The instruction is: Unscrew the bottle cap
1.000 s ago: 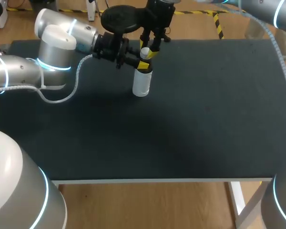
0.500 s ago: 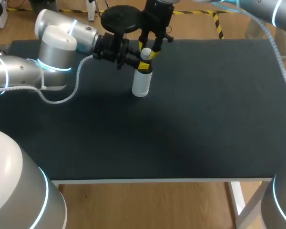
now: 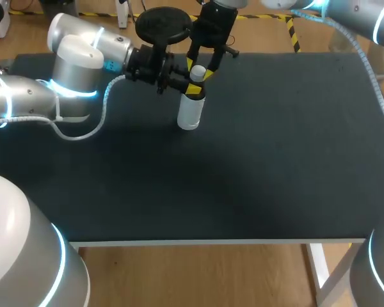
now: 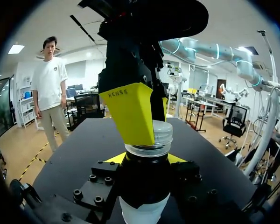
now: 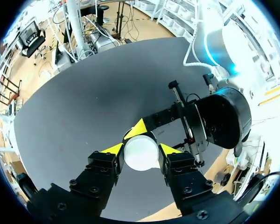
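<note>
The bottle (image 3: 190,114) stands upright on the dark table (image 3: 275,160), near the far edge and left of the middle as I see it from the head camera. Its body is pale and whitish. Its cap (image 3: 196,71) sits on top, white from above and translucent with fine ribs from the side.

My left gripper (image 3: 191,88) comes in level with the table and is clamped on the bottle just under the cap. In the left wrist view its two yellow tips show on either side of the neck, pressed against it. The bottle's body drops out of sight below the black finger blocks.

My right gripper (image 3: 199,69) comes down from above and is closed on the cap. The right wrist view looks straight down on the cap's white top. It sits between the two yellow tips, each touching its rim from an opposite side. From the left wrist camera, one of its fingers (image 4: 129,112) covers the near side of the cap, the yellow pad lying flat on the ribbed wall.

The left arm (image 3: 70,70) enters from the left and reaches over the table's far left corner. The right arm (image 3: 352,16) comes in from the far right corner and reaches past the middle to the bottle. I cannot tell from any view whether the cap has risen on its thread.
</note>
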